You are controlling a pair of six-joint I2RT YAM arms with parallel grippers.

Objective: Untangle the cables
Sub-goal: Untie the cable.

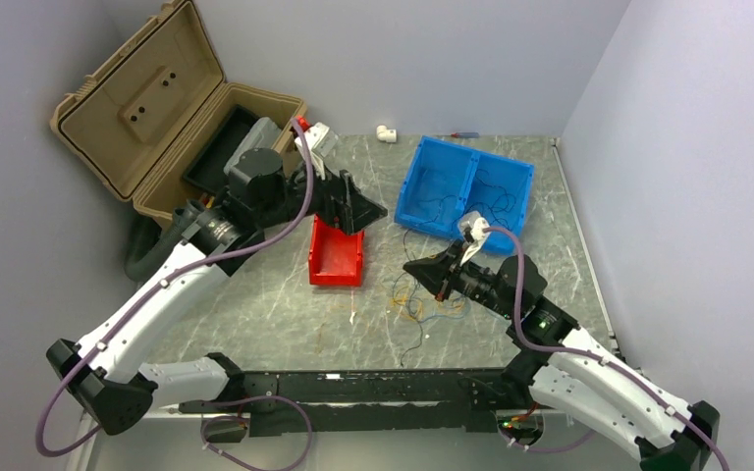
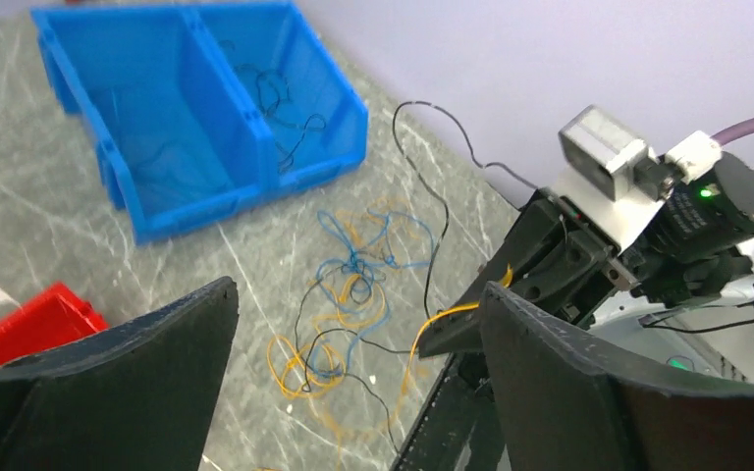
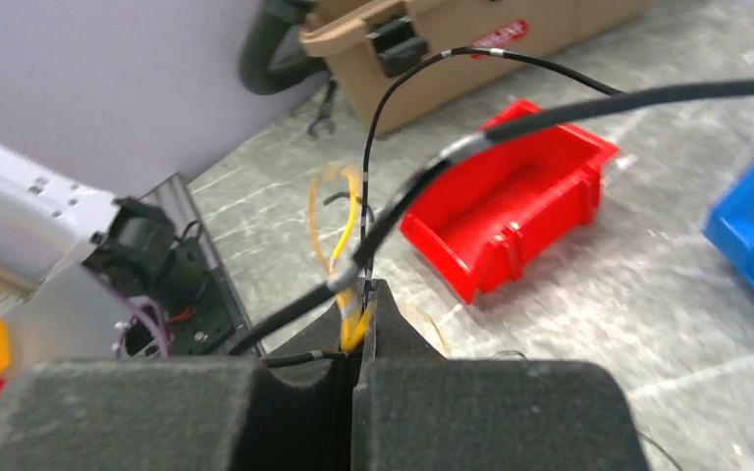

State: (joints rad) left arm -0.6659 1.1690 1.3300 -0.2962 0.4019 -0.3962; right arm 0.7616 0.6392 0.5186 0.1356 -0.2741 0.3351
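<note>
Cables (image 1: 420, 299): thin yellow-orange, blue and black strands lying as a loose tangle on the marble-patterned table (image 1: 255, 314), on the near side of the blue bin (image 1: 422, 172) and close to its front wall. In the left wrist view the tangle (image 2: 353, 294) spreads in open loops, with blue strands toward the blue bin and yellow ones farther from it. A few dark strands (image 2: 275, 108) lie apart from it inside the blue bin's compartments.

Right gripper (image 1: 414, 267): high over the tangle, near side of the blue bin. The pads (image 3: 403, 392) are pressed together on a yellow strand (image 3: 351, 294); a black strand (image 3: 471, 142) rises from the same pinch.

Left gripper (image 1: 373, 211): left of the blue bin, raised over the far end of the red bin (image 1: 336, 253). Its fingers (image 2: 177, 343) stand wide apart and hold nothing.
</note>
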